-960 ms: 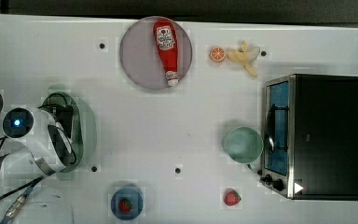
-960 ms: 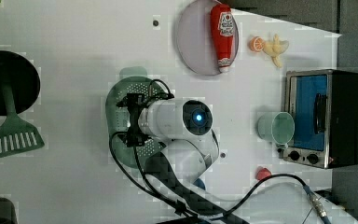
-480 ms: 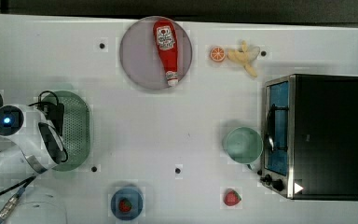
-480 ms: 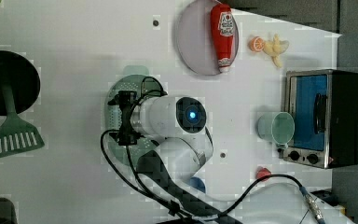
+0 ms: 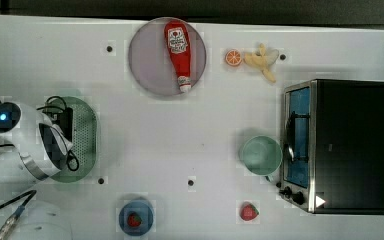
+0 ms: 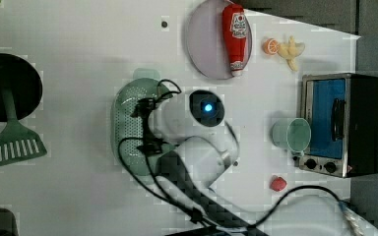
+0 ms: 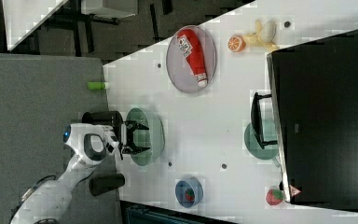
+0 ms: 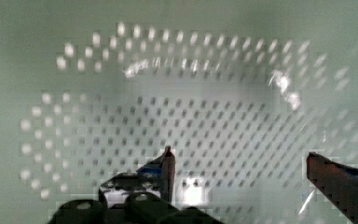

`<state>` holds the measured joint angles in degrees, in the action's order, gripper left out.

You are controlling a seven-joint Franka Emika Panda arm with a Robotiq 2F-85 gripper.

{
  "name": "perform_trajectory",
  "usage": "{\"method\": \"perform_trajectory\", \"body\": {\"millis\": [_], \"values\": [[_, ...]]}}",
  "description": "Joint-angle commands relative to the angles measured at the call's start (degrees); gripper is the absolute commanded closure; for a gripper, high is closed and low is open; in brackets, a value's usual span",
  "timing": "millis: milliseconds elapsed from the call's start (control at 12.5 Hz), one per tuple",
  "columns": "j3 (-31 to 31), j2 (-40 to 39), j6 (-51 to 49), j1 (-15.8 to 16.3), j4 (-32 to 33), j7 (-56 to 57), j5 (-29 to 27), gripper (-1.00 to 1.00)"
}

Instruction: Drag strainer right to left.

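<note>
Spread wide, the gripper (image 7: 136, 136) holds nothing; its two dark fingers (image 8: 168, 165) stand well apart over the perforated floor of the strainer (image 8: 205, 98), as the wrist view shows. That pale green oval strainer (image 5: 82, 137) sits on the white table (image 5: 190, 135) at the top view's left, partly covered by the white arm with its blue light (image 5: 2, 117) and a loop of black cable. From the left view, the strainer (image 6: 128, 115) lies just left of the arm's wrist, one small end tab showing at its upper end. At the right view's left, the strainer (image 7: 151, 133) sits near the table edge with the open fingers reaching over its bowl. Well apart from it, toward the top view's right, a round green cup (image 5: 261, 155) stands just beside a toaster oven (image 5: 337, 145). A grey plate (image 5: 152, 60) carries a red ketchup bottle (image 5: 179, 52) lying on its side, with an orange slice (image 5: 233, 57) and a banana (image 5: 261, 62) near it. A strawberry (image 5: 249, 212) lies bare on the table, and another sits in a small blue bowl (image 5: 136, 217). At the left view's left, a green spatula (image 6: 15, 140) rests with its handle over a black pan (image 6: 10, 86).
</note>
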<state>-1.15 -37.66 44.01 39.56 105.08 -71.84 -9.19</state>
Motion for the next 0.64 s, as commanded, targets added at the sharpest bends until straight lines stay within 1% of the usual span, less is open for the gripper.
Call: {"method": "perform_trajectory", "body": {"millis": [80, 320, 480, 640], "values": [[-5.1, 13.3, -5.2, -0.8, 0.0, 14.8, -1.2, -1.0], [-13.9, 24.0, -16.2, -1.5, -0.1, 31.2, 0.3, -1.0], [-20.9, 31.2, -22.1, -2.2, -0.5, 42.9, 2.6, -1.0], [-27.6, 37.5, -26.9, -2.8, -0.6, 51.2, 6.2, -1.0]]}}
